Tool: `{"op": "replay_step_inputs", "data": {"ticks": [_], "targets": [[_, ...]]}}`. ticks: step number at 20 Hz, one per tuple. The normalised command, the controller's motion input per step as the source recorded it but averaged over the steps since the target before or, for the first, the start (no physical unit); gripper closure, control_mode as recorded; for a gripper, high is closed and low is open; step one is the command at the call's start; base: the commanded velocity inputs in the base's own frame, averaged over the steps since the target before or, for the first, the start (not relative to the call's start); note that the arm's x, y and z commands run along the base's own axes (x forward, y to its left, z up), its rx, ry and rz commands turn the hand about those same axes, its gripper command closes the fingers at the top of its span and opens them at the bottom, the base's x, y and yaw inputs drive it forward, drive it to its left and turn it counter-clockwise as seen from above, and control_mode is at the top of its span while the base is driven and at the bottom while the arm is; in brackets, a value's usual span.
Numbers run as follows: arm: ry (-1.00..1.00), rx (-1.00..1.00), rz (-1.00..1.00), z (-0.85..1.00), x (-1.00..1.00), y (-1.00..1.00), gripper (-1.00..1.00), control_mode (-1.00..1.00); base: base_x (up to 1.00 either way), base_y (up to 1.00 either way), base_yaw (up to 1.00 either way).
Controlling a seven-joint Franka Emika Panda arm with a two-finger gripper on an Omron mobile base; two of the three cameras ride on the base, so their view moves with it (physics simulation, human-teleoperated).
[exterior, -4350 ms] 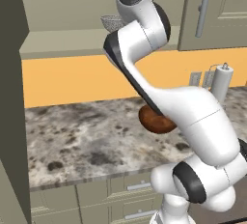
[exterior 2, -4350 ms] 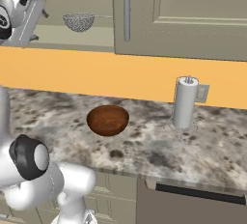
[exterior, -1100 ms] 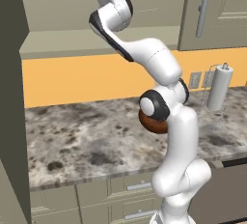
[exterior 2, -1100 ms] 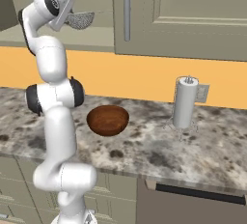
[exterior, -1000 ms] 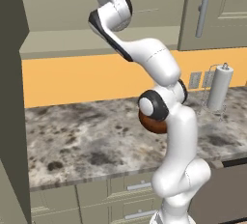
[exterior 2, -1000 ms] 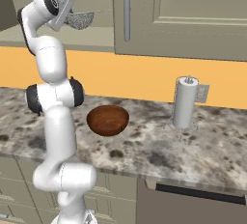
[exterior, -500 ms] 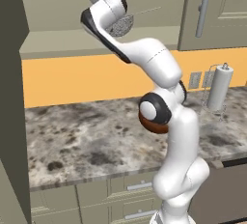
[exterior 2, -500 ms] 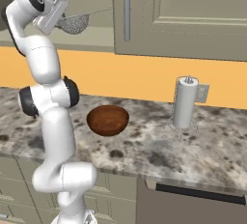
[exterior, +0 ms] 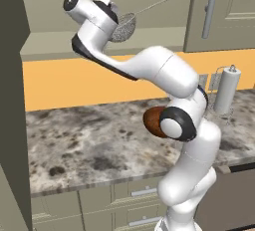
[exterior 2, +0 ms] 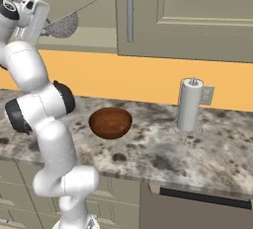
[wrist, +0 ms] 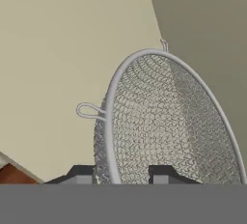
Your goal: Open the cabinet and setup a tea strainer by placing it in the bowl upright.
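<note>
Half a second on, my claw (wrist: 120,172), clamped on the round silver wire-mesh tea strainer's (exterior: 123,27) rim, has swung it lower; the reddish-brown wooden bowl (exterior 2: 110,122) waits on the worktop (exterior 2: 148,151) below.

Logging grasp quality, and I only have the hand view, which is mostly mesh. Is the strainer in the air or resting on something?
Observer: In the air. The jaws hold the tea strainer high above the counter.
Operator: Where is the bowl?
Observer: The bowl sits on the counter, well below the strainer, and it is empty.
Operator: Which way does the handle point?
Observer: It slants up and away from the hand.
</note>
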Motion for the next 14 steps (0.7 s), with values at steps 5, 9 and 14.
{"op": "replay_step_inputs", "data": {"ticks": [5, 9, 14], "targets": [[-0.13, -0.03, -0.1, -0.08, -0.87, -0.01, 1.0, -1.0, 0.0, 0.0, 0.0], [0.0, 0.0, -0.19, 0.0, -0.89, -0.12, 1.0, -1.0, 0.0, 0.0, 0.0], [0.0, 0.01, -0.24, 0.0, -0.92, -0.15, 1.0, -1.0, 0.0, 0.0, 0.0]]}}
